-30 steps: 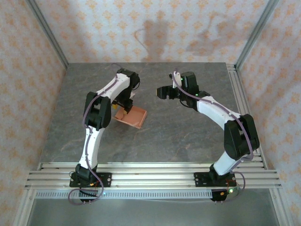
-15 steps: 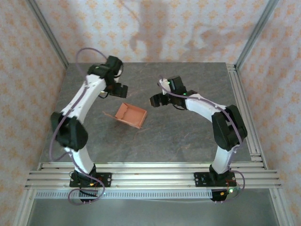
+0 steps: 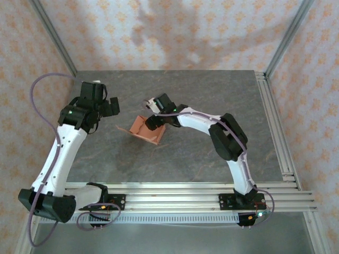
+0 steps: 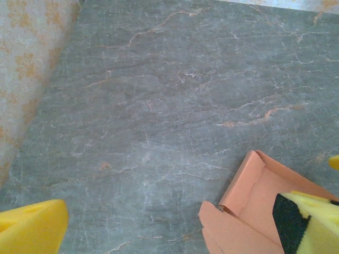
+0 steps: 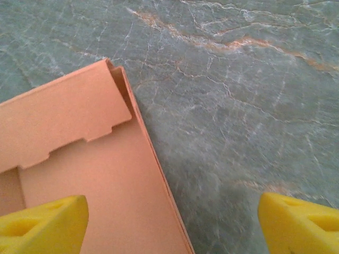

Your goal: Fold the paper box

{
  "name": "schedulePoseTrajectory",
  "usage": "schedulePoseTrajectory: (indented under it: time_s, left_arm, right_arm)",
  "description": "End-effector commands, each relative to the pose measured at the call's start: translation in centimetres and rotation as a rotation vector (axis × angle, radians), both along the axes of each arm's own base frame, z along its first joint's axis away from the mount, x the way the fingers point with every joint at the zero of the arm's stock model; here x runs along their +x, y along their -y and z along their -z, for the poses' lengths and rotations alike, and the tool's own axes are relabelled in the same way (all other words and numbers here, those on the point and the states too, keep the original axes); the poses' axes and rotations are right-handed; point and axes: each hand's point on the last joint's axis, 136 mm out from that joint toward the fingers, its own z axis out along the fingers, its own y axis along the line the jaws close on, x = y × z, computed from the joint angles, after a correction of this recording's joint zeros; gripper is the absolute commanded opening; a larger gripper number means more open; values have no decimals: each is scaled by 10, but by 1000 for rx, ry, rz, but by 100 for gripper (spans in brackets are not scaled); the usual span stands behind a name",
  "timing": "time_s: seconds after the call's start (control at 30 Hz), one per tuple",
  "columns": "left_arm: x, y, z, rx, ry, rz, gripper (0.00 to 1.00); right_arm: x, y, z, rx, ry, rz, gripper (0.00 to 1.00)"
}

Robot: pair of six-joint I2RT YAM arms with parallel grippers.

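Paper box (image 3: 148, 128) of thin salmon card forms a shallow open tray on the veined grey table (image 3: 212, 90). Left gripper (image 4: 169, 227) gapes wide and empty; right gripper (image 5: 172, 222), also wide, straddles one wall

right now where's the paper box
Top view: the paper box sits left of the table's centre, right tool over its right edge, left tool apart to its left.

- A lab-style robot test cell, not a home.
- Grey stone-look table (image 3: 212, 90) boxed in by patterned wall panels (image 3: 212, 32) from 9 through 12 to 3 o'clock.
- Slotted aluminium rails (image 3: 169, 193) at 6 o'clock; metal frame posts (image 3: 53, 37) at the far corners.
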Motion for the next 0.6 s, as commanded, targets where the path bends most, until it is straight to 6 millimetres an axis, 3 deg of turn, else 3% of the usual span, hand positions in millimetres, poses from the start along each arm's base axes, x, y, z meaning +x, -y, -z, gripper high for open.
schedulePoseTrajectory:
  time_s: [0.0,0.1,0.27,0.57]
  left_arm:
    - [1,-5,6,16,3,-26,100]
    - [3,1,13,-4,-8,-7,100]
    - [10,10,21,-40,-24,31,100]
    - [20,19,28,-75,-26,56,100]
  right_arm:
    - [23,10,3,-56,24,126,82]
    - [38,27,7,-127,65,223,82]
    - [52,66,-4,-128,62,349,82]
    - [50,165,-8,-171,31,616,82]
